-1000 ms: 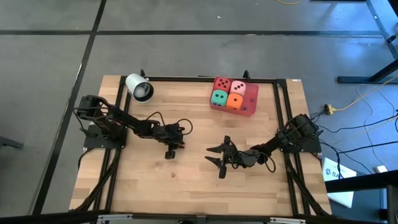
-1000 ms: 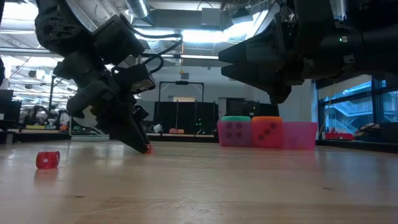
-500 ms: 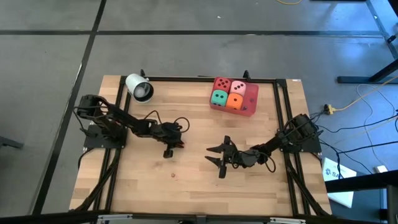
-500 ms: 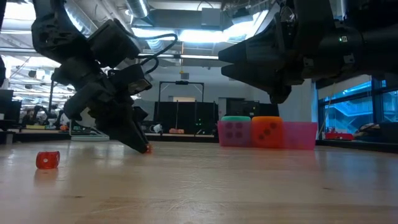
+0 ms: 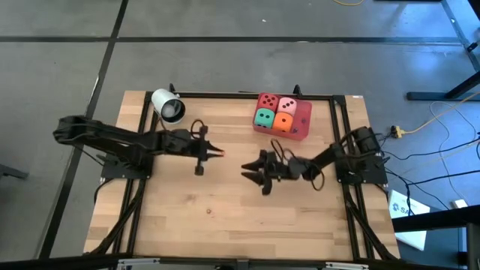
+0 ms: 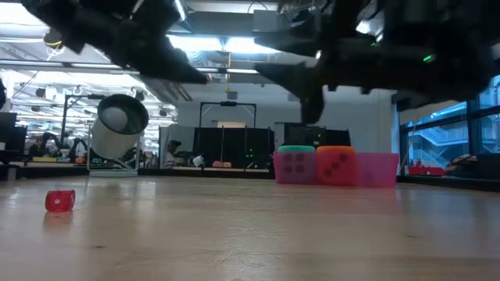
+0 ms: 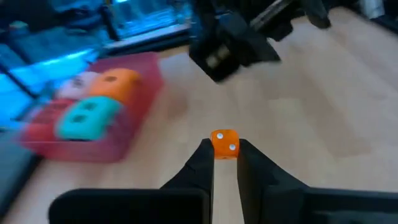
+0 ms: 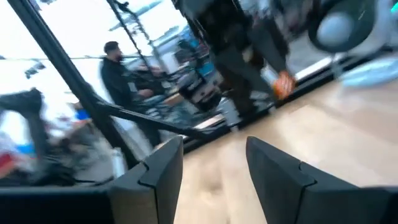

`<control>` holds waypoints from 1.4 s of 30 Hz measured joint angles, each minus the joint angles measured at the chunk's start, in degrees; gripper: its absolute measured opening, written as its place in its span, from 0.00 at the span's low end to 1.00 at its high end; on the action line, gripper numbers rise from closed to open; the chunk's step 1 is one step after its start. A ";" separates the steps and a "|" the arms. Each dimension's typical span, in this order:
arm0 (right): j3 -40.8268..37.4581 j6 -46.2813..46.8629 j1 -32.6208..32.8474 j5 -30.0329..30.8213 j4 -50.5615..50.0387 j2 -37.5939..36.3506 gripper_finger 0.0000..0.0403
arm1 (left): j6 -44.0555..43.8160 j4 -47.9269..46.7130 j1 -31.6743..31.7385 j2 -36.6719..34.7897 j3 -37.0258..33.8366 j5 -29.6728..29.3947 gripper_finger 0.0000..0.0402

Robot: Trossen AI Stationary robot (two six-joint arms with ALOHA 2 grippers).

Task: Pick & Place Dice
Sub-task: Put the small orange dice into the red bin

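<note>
Small orange die with pale pips (image 7: 224,144), pinched between the fingertips of the left end effector (image 7: 222,153) and carried clear above the wooden desk (image 5: 225,225); in the high view it shows as a small orange-red speck at the tip of the left arm, near the desk's middle. A second small red die (image 6: 60,200) lies alone on the desk surface, apparently not yet collected. Four larger soft cubes (red, pink, green, orange) sit packed in the pink-red translucent tray (image 5: 302,132) at the far edge. The right end effector (image 5: 256,173), fingers spread and empty, hovers just opposite the left one. A white cylinder (image 5: 168,106) lies at the far left corner. Judged stage: one small die lifted, placement pending; the other awaits pickup.
</note>
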 joint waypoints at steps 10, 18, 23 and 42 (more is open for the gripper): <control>3.20 16.69 -15.61 -22.45 -1.15 0.00 0.44 | 6.76 -13.11 -5.07 -0.89 8.00 -13.26 0.07; 11.34 13.42 -19.11 -32.55 -17.36 0.02 0.44 | 7.27 -14.01 -6.80 6.20 12.43 -19.91 0.07; 10.32 12.88 -20.49 -31.71 -19.10 0.00 0.44 | 7.09 -16.80 -7.67 8.10 14.94 -22.86 0.07; 13.21 12.06 -20.69 -29.93 -19.04 0.02 0.44 | 7.28 -17.83 -7.76 8.58 16.27 -22.80 0.07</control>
